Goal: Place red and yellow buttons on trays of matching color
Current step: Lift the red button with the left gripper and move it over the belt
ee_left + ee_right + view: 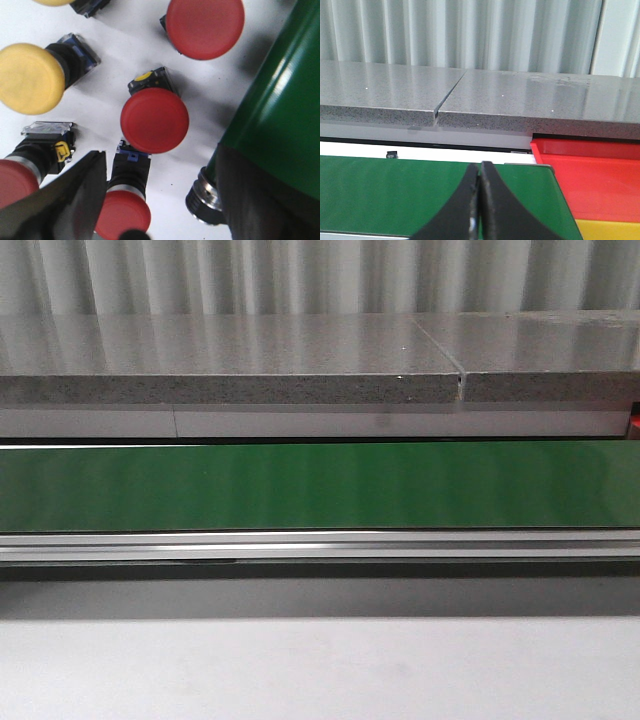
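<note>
Here you are hovering the left gripper point(120, 220), jaws partly open, over a round red plastic button point(154, 120), while the right gripper point(480, 200) is idling clenched.

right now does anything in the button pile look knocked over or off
Yes. Several buttons lie tipped on their sides on the white surface: a yellow button and two red ones. Two red buttons face cap-up. No damage shows.
</note>
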Motion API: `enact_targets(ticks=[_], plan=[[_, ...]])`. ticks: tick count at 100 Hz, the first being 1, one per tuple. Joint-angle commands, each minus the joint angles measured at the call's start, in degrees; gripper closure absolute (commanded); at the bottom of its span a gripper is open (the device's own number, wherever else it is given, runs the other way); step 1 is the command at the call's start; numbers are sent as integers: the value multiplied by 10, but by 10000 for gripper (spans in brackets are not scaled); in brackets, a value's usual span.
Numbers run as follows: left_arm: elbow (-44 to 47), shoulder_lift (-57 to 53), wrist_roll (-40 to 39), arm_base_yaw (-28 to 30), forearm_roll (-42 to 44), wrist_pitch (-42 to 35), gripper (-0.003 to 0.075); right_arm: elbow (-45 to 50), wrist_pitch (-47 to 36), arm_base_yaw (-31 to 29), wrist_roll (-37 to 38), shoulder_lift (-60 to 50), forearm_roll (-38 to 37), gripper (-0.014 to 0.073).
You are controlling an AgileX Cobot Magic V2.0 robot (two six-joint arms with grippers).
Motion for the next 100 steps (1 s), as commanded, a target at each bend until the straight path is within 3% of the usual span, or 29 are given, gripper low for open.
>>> enact_targets(ticks=[1,51,78,100], plan=[[-24,-5,-3,1,2,2,260,-3,-44,-1,-3,-9,-4,651],[-45,46,-3,1,8,-19,265,-3,-44,-1,-3,-9,-4,651],[-45,46,-3,1,8,-23,449,-3,-44,-1,-3,-9,-4,651],[-45,44,-2,1,11,-24,479,-3,-44,-1,-3,-9,-4,651]])
